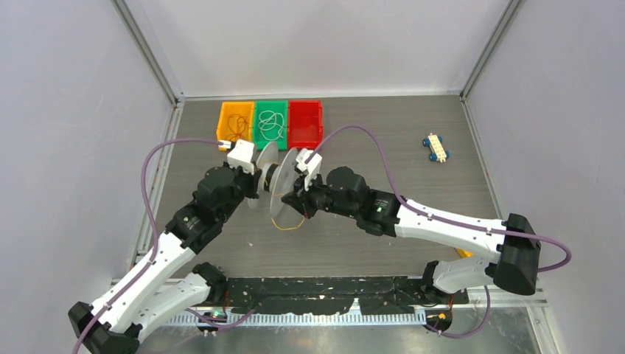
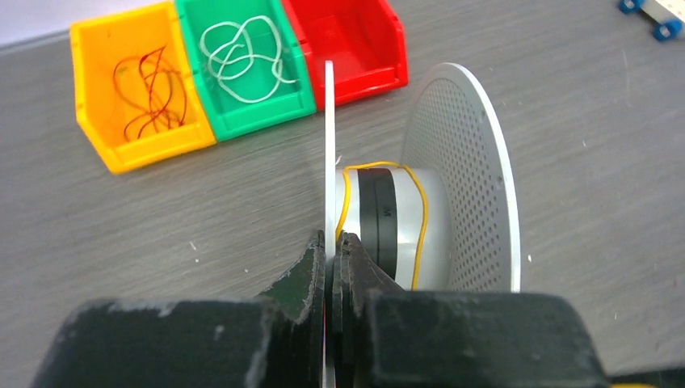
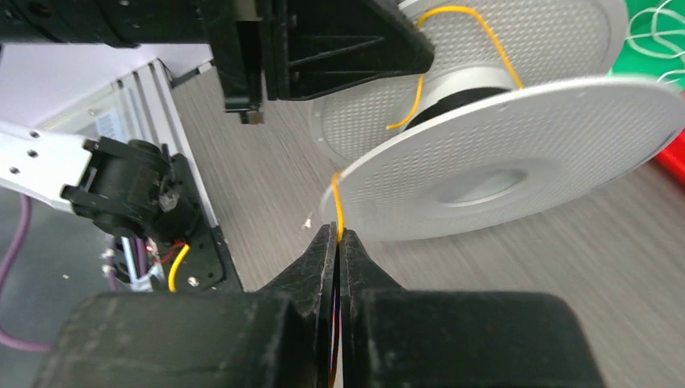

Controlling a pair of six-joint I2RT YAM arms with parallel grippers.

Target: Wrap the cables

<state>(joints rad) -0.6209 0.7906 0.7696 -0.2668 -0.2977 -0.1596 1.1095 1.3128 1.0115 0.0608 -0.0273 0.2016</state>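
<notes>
My left gripper (image 2: 329,242) and my right gripper (image 3: 336,234) are both squeezed shut. My left arm (image 1: 177,236) and right arm (image 1: 442,225) bend inward, facing each other.

A grey wood-grain table (image 1: 335,251) carries three bins side by side at its far edge, an orange bin (image 1: 234,120), a green bin (image 1: 271,124) and a red bin (image 1: 305,124), with a toy car (image 1: 435,147) well apart to the right.

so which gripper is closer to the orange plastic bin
Left: left gripper clamps the perforated silver spool just before the orange bin; right gripper pinches the yellow wire across the spool.
</notes>
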